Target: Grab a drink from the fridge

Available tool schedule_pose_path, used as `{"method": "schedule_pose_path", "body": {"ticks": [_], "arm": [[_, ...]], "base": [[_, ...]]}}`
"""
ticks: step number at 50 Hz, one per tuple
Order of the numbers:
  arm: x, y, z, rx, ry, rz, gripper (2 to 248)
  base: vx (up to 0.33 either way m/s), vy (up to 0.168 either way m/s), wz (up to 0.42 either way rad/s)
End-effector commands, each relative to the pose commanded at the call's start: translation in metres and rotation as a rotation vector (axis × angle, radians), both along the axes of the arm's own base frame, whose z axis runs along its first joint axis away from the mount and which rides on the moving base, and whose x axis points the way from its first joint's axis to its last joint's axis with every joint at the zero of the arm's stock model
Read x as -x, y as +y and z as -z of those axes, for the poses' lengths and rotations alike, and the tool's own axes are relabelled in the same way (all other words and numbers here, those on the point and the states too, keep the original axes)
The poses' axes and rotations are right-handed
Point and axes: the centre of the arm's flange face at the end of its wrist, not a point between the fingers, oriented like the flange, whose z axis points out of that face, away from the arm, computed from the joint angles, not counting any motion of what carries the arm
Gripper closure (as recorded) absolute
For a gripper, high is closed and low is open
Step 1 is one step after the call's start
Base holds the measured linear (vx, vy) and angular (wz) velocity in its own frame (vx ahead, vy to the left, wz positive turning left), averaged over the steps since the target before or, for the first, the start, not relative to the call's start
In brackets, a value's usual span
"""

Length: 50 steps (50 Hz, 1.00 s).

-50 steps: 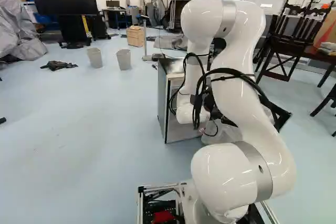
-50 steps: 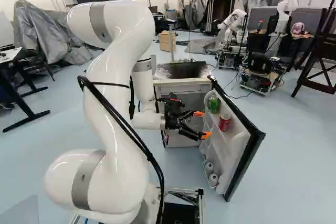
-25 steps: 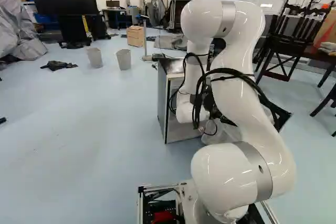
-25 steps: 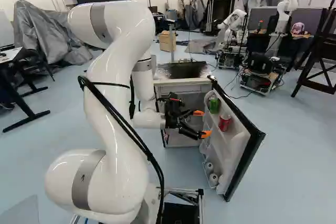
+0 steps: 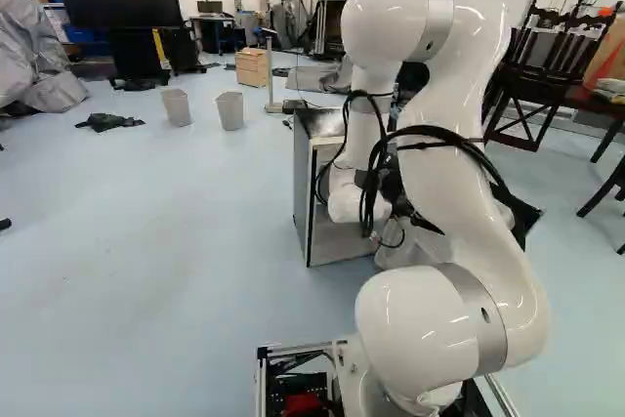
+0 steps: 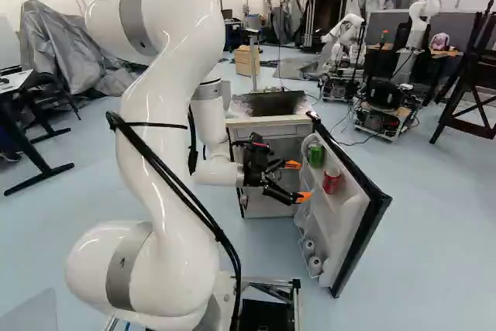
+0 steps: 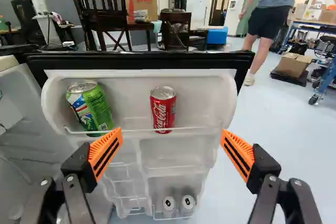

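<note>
four cans (image 7: 163,109) (one red) ahead of spread gripper (image 6: 299,181)

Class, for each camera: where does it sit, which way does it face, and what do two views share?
Left base view: on the base, behind the white arm to its left, facing ahead and slightly down; arm and low grey fridge.
Right base view: behind to its right, same facing; arm, black hand, fridge's open white-lined door.
Wrist view: on the wrist, facing along the hand at the door; orange-padded fingers show.
Shared: the last two both show the green can and red can in the door.
</note>
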Motion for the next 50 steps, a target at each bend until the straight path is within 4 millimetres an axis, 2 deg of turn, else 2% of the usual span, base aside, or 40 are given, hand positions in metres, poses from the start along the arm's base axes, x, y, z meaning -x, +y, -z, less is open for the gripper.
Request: {"method": "schedule_pose_path", "body": {"ticks": [13,50], "arm": [[0.0,-0.001,-0.013,-0.027,-0.029,-0.006,3],[-0.019,-0.01,-0.009,-0.078,-0.034,-0.101,3]], "base": [[0.0,0.0,0.0],[0.0,0.0,0.0]]}}
